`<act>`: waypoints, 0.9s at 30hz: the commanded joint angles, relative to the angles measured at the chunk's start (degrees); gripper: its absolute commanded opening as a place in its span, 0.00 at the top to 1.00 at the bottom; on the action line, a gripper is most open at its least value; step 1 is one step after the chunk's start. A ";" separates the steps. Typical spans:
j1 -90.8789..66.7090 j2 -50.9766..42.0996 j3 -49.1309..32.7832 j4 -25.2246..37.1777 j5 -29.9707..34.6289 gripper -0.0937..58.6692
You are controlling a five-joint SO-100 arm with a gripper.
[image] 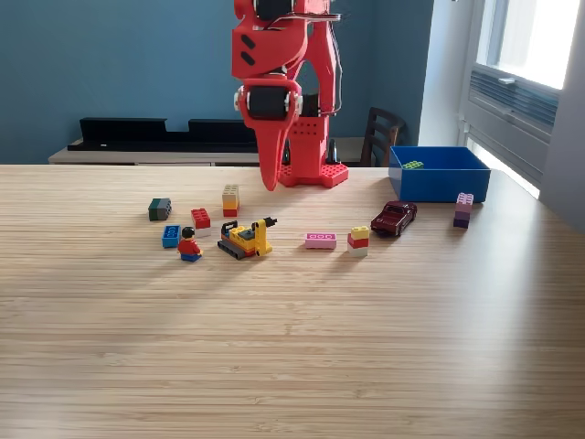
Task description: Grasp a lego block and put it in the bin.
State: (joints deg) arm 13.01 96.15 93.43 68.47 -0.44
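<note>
Red arm's upper part cut off by frame top; gripper (270,181) hangs above table (292,347), tip pointing down near tan-and-red brick stack (230,200); jaws seen edge-on, cannot tell whether spread or pressed together, nothing visibly held. Blue bin (439,174) at exterior view's right, far table edge, beside red base (313,172); green brick (413,165) inside, partly hidden by wall. Loose on table: dark green brick (160,208), red brick (201,219), blue brick (171,236), minifigure (189,245), yellow digger (247,239), pink brick (320,240), yellow-red-white stack (358,240), dark red toy car (394,218), purple stack (463,210)
</note>
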 commanded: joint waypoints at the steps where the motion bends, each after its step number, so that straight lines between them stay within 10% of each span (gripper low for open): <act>1: 4.75 4.04 -0.53 -0.70 2.81 1.00; 27: 16.35 4.57 3.87 -4.83 6.24 1.00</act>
State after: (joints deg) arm 28.92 96.15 98.35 64.25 5.71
